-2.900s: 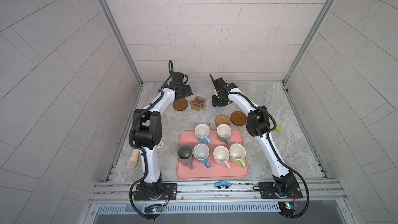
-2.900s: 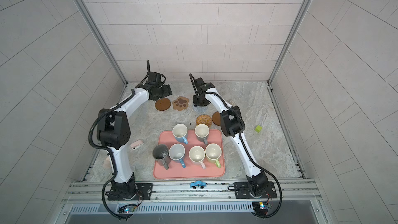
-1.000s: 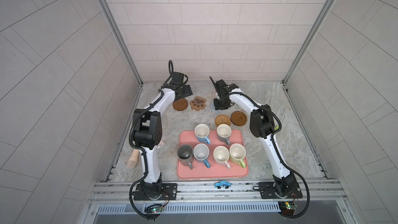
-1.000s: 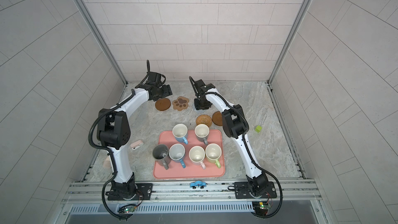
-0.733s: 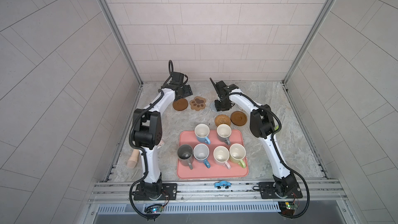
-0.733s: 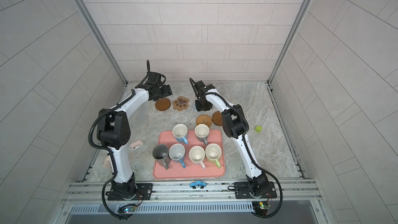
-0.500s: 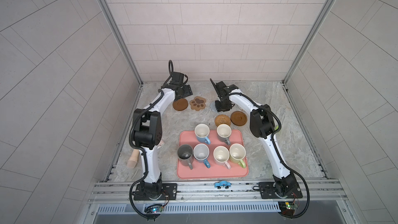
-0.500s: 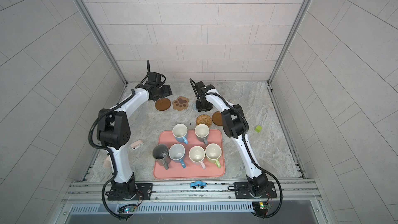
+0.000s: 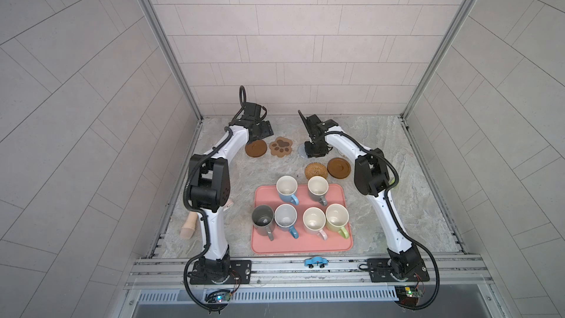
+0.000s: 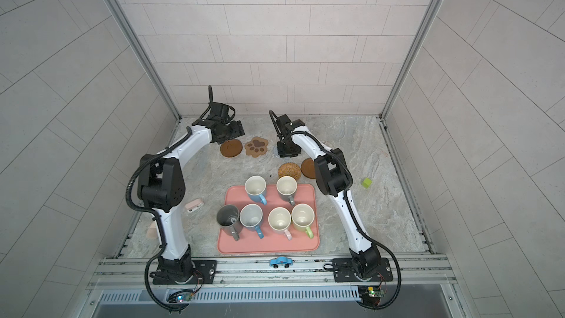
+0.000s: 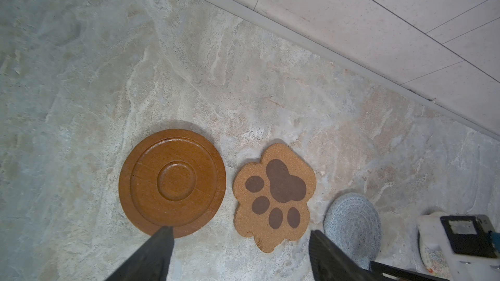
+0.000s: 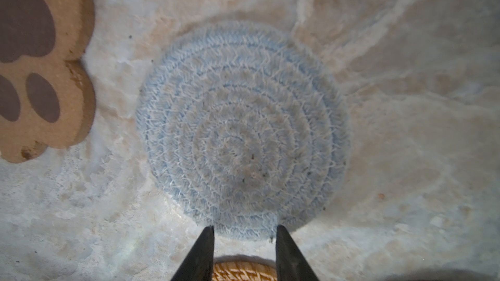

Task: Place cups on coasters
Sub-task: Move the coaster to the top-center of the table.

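Standing on the pink tray [image 9: 302, 247] are all six cups. The dark grey cup [image 9: 263, 217], a blue cup [image 9: 286, 216], the pale pink cup [image 9: 314, 220] and the light green cup [image 9: 337, 216] fill the tray's near row. A second blue cup [image 9: 286, 185] and the grey-brown cup [image 9: 318, 185] stand close to its far edge. Every coaster in view is bare.

Just past that far edge lie the rattan coaster [image 9: 315, 170] and a brown wooden coaster [image 9: 338, 167], close together but not touching. Farther from the tray, toward the back wall, a second wooden coaster [image 9: 256, 149], the paw-print coaster [image 9: 280, 147] and the blue-grey knit coaster [image 12: 243, 128] form a row. Only narrow strips of worktop [image 9: 382, 136] separate them.

The left hand [image 11: 239, 230] hangs above the second wooden coaster and the paw-print coaster, its fingers spread wide and holding nothing. The right hand [image 12: 244, 228] is low over the knit coaster's rim on the side facing the tray. Its fingers are a little apart with the rim showing between them; whether they touch it I cannot tell.

Broad bare worktop flanks the tray on both sides. A green block [image 10: 366, 182] sits well off the tray toward the right arm's side, and a toy car [image 9: 315, 260] rests on the rail just past the tray's near edge.
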You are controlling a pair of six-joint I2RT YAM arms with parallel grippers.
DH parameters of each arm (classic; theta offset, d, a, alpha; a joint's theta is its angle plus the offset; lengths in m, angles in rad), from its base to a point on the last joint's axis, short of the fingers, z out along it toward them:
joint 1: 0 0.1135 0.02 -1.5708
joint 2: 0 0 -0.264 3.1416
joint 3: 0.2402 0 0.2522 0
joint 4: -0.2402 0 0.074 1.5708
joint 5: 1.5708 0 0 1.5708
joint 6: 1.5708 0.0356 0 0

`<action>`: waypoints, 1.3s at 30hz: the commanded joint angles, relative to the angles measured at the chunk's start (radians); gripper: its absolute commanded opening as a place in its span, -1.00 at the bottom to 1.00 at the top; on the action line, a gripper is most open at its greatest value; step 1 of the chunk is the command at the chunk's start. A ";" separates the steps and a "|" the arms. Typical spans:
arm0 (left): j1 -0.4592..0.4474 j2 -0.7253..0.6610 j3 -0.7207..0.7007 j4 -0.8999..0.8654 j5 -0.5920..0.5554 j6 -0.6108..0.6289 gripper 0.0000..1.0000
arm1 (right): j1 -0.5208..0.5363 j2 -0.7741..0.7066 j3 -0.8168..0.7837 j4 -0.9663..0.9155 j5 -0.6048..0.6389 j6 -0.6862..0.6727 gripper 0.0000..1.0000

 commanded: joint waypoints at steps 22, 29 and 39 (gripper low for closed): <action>0.004 -0.054 -0.017 0.003 -0.014 -0.011 0.71 | 0.006 -0.042 -0.019 -0.072 0.043 0.009 -0.19; 0.004 -0.051 -0.017 0.006 -0.008 -0.010 0.71 | 0.006 -0.024 -0.035 -0.039 0.039 0.029 -0.20; 0.005 -0.052 -0.017 0.008 -0.007 -0.009 0.71 | 0.006 0.019 0.016 -0.032 0.024 0.025 -0.20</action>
